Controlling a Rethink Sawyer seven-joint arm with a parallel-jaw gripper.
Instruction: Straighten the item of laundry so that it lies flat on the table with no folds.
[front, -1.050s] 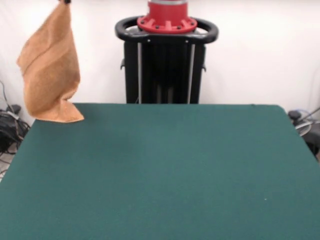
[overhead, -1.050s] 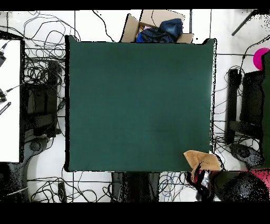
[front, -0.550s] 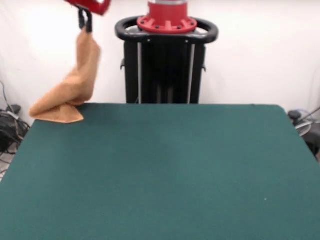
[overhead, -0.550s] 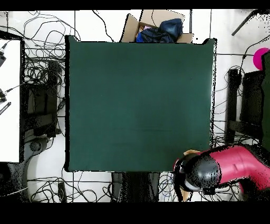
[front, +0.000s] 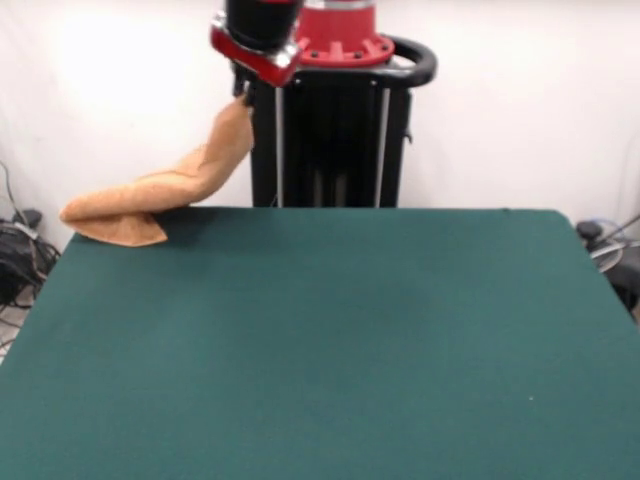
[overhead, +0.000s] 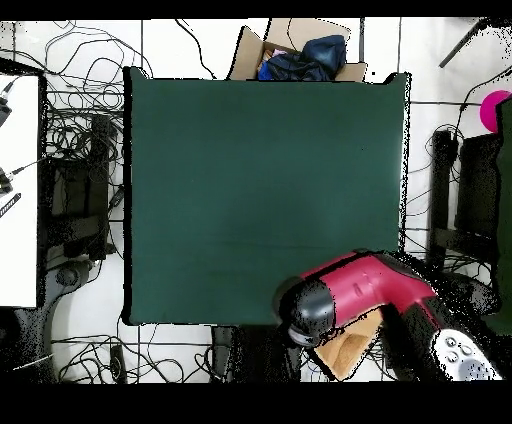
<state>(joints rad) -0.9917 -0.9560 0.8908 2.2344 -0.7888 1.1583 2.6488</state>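
The item of laundry (front: 165, 190) is an orange-tan towel, pulled into a slanting band. Its lower end lies bunched on the far left corner of the green table (front: 330, 340). Its upper corner is raised off the table, and my gripper (front: 240, 93) is shut on that corner, just left of the black pedestal. In the overhead view the red arm (overhead: 365, 295) hides the gripper. There only a piece of the towel (overhead: 352, 347) shows under the arm, just past the table's (overhead: 260, 190) bottom edge.
The black pedestal (front: 330, 130) stands right behind the table's far edge. In the overhead view a cardboard box (overhead: 298, 52) with dark clothes sits past the top edge. Cables cover the floor on both sides, and a white surface (overhead: 18, 190) stands at the left.
In the front view my gripper has moved right along the far edge and come lower, carrying the towel's top corner. The towel went from hanging to stretched slantwise; its lower end stayed on the corner.
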